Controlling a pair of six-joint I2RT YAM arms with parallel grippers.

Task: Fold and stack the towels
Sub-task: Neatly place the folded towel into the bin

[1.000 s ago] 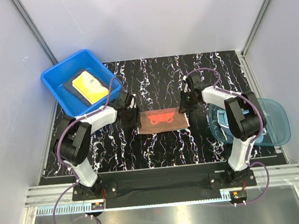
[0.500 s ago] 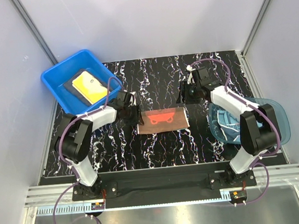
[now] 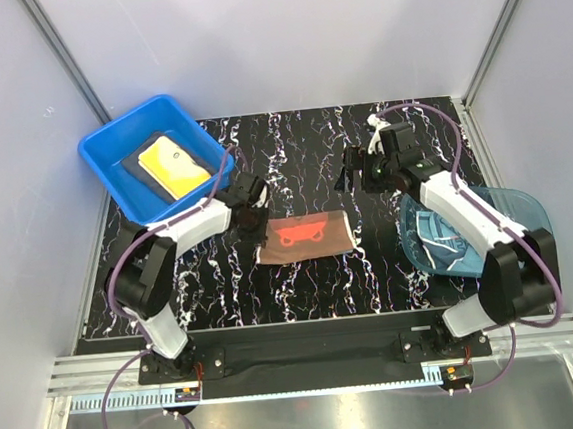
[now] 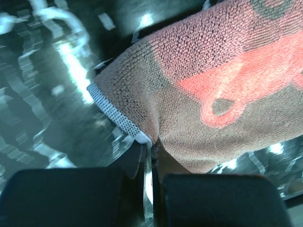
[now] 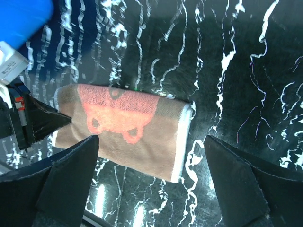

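Observation:
A folded brown towel with a red print lies flat at the table's middle. My left gripper sits at its left end, and in the left wrist view the jaws are shut on the hemmed edge of that towel. My right gripper hangs open above and behind the towel's right end. Its fingers spread wide over the towel without touching it. A yellow towel lies on a dark towel in the blue tub. A light blue towel lies crumpled in the teal bowl.
The blue tub stands at the back left of the black marbled table. The translucent teal bowl sits at the right edge, under the right arm. White walls with metal posts close in the back and sides.
My left gripper closed on the brown towel's left edge, and that end shifted a little. My right gripper opened wide and drew back and up from the towel's right end.

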